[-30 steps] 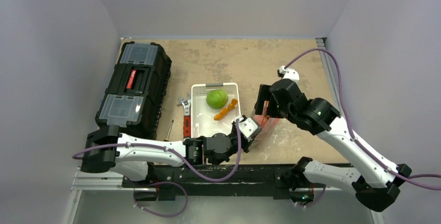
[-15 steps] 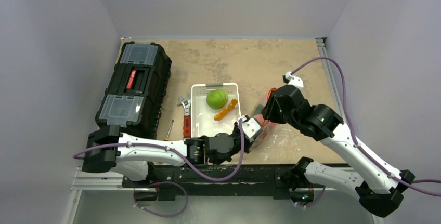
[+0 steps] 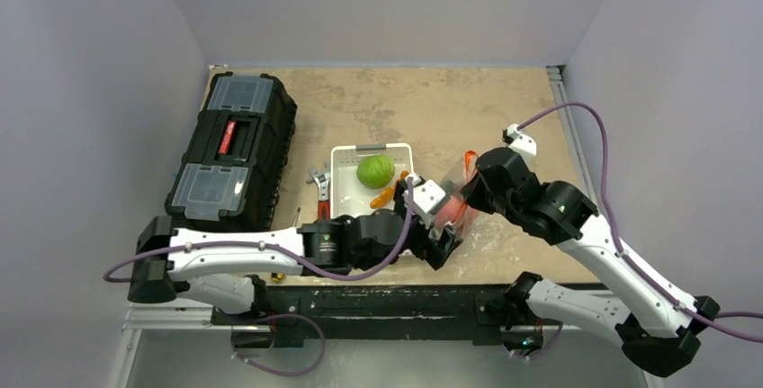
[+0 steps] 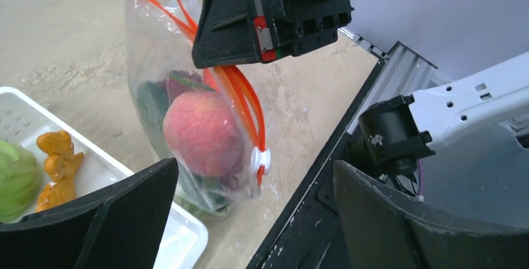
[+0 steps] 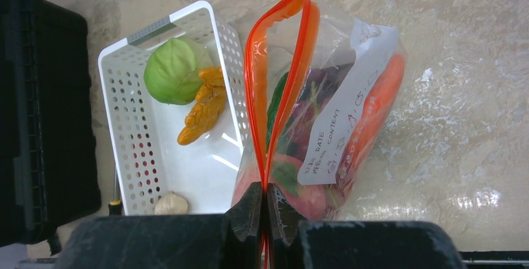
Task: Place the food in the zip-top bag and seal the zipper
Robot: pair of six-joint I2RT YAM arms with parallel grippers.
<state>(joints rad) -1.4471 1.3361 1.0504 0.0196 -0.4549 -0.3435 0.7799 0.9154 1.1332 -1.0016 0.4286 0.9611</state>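
- The right gripper is clamping its jaws shut on the middle of the zipper, holding the zip-top bag upright on the table, just right of the white tray.
- The left gripper is hanging with its jaws spread wide and gripping nothing, facing the bag's near side where the white slider is sitting on the strip.
- The bag is bulging with food: a pink peach is pressing against the film, with dark purple and leafy pieces behind it and a smooth orange one along the right wall.
- Away from the pinch, the two red-orange lips are gaping apart toward the far end, so the mouth is standing open.
- In the tray a green cabbage and a knobbly orange piece are touching, and a small pale item, possibly a garlic bulb, is lying in the near corner.
- The film is looking thin, limp and slick, so I am judging that it will be folding and slipping under any side grip; the load is light but is making the pouch sag.
- The stiffer zipper strip is seeming the best place to take hold, one lip per gripper for filling, then the slider for closing.
- The toys are looking hard and smooth; the round cabbage may be rolling out of a shallow pinch.
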